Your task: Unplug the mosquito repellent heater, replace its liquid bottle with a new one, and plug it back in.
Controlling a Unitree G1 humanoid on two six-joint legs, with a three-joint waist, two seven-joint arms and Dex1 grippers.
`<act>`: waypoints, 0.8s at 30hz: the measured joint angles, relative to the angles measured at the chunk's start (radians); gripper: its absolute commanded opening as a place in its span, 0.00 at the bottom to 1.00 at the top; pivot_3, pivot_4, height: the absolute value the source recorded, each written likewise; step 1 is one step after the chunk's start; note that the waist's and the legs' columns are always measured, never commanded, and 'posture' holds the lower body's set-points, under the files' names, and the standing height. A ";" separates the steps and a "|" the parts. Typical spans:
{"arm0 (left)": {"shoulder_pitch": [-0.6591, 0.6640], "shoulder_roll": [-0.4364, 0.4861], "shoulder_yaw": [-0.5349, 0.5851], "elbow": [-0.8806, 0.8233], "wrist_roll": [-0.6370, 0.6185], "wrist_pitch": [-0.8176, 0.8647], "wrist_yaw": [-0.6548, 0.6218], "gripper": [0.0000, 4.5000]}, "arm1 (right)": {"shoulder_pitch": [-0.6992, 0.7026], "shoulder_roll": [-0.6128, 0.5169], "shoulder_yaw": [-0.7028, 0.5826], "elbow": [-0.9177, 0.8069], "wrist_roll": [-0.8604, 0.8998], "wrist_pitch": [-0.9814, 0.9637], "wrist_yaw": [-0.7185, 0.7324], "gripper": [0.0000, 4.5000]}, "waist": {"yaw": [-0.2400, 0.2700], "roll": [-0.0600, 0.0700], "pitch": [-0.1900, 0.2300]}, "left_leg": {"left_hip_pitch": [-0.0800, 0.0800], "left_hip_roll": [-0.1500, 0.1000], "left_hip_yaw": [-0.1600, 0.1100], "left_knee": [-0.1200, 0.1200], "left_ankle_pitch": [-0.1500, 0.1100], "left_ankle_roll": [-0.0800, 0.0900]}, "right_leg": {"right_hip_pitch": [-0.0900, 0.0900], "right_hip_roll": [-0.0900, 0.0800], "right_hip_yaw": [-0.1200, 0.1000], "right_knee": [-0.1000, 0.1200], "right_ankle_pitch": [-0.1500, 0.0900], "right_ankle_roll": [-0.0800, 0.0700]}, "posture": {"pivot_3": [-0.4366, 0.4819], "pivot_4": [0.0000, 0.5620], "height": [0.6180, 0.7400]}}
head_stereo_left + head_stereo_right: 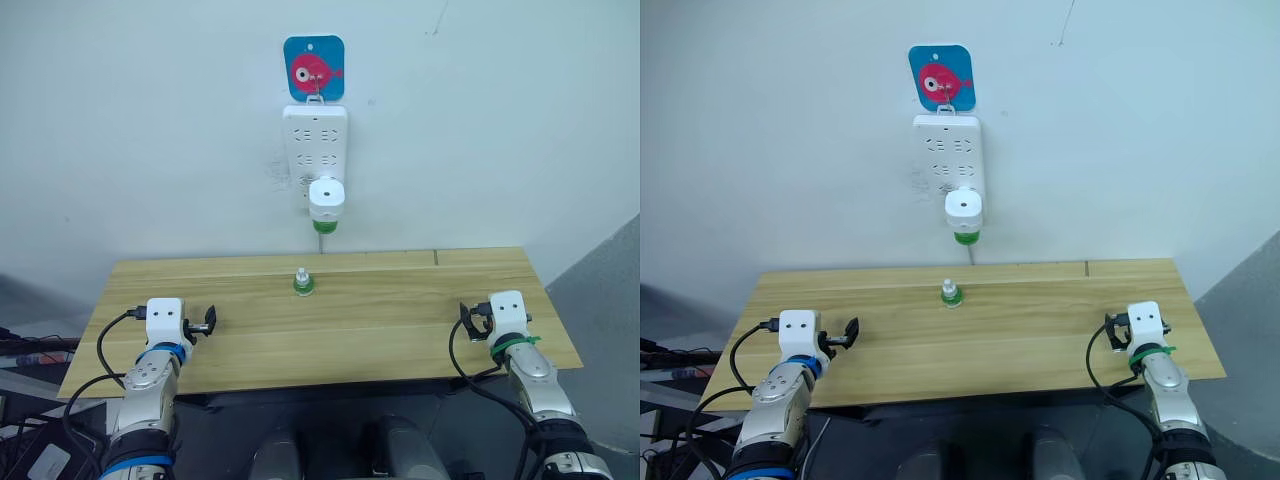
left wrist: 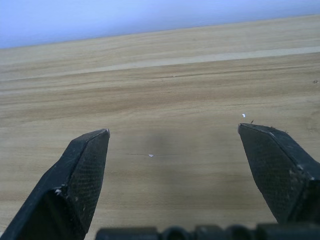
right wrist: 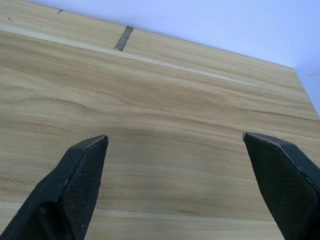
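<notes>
Both our grippers are spread wide with nothing between the fingers. Our left gripper (image 1: 208, 322) sits low over the left end of the wooden table (image 1: 400, 330), near the front edge, and our right gripper (image 1: 467, 320) mirrors it over the right end, also close to the front edge. Through the wrist views it's just bare wood grain between the black fingertips (image 2: 85, 165), with the wall further off, so there's lots of open tabletop in front of each one.

Out toward the middle, near the back edge, a small spare bottle (image 1: 302, 283) with a green base stands upright on its own, well apart from both grippers.

Above that, on the wall, the mosquito repellent heater (image 1: 326, 199) is plugged into the lower part of the white power strip (image 1: 314, 135), with its green-collared liquid bottle (image 1: 324, 226) hanging from its underside, over the table's back edge. The strip hangs from a blue hook plate (image 1: 313, 67) with a pink fish on it.
</notes>
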 measured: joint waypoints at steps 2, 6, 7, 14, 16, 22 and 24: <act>-0.001 0.000 0.000 0.001 0.000 0.000 0.002 1.00 | 0.000 0.000 0.000 0.000 0.000 0.000 -0.001 1.00 | 0.000 0.000 0.000 | 0.000 0.000 0.000 0.000 0.000 0.000 | 0.000 0.000 0.000 0.000 0.000 0.000 | 0.37 0.27 1.00; -0.006 -0.020 -0.001 0.001 0.008 0.011 0.047 1.00 | 0.008 0.000 -0.001 -0.001 -0.001 0.004 -0.019 1.00 | 0.002 0.000 0.000 | 0.000 0.000 0.000 0.000 0.000 0.001 | 0.000 0.000 0.000 0.000 0.000 0.000 | 0.39 0.30 1.00; -0.005 -0.021 -0.005 0.001 0.023 0.017 0.069 1.00 | 0.012 0.000 -0.001 -0.003 -0.001 0.008 -0.020 1.00 | 0.003 0.000 0.000 | 0.000 0.000 0.000 0.000 -0.001 0.001 | 0.000 0.000 0.000 0.000 0.000 0.000 | 0.39 0.30 1.00; -0.005 -0.017 -0.007 -0.020 0.056 0.015 0.123 1.00 | 0.020 0.000 0.000 -0.039 -0.021 0.017 -0.030 1.00 | 0.004 0.000 0.001 | 0.000 0.000 0.000 0.000 -0.002 0.004 | 0.000 0.000 0.000 0.000 0.000 0.000 | 0.39 0.34 1.00; -0.002 -0.010 -0.004 -0.044 0.016 0.028 0.056 1.00 | 0.028 0.000 0.000 -0.056 -0.020 0.023 -0.033 1.00 | 0.006 0.000 0.002 | 0.000 0.000 0.000 0.000 -0.002 0.003 | 0.000 0.000 0.000 0.000 0.000 0.000 | 0.39 0.36 1.00; 0.038 -0.004 0.023 -0.182 -0.134 0.069 -0.122 1.00 | 0.062 0.011 0.000 -0.204 0.004 0.099 -0.003 1.00 | 0.003 0.002 0.004 | 0.000 0.001 0.000 0.000 -0.002 0.003 | 0.000 0.000 0.001 0.000 0.000 0.000 | 0.37 0.37 1.00; 0.047 0.002 0.032 -0.202 -0.156 0.088 -0.147 1.00 | 0.063 0.011 0.000 -0.240 0.012 0.119 0.009 1.00 | 0.004 0.002 0.005 | 0.000 0.000 0.000 0.000 -0.002 0.004 | 0.000 0.000 0.000 0.000 0.000 0.000 | 0.36 0.38 1.00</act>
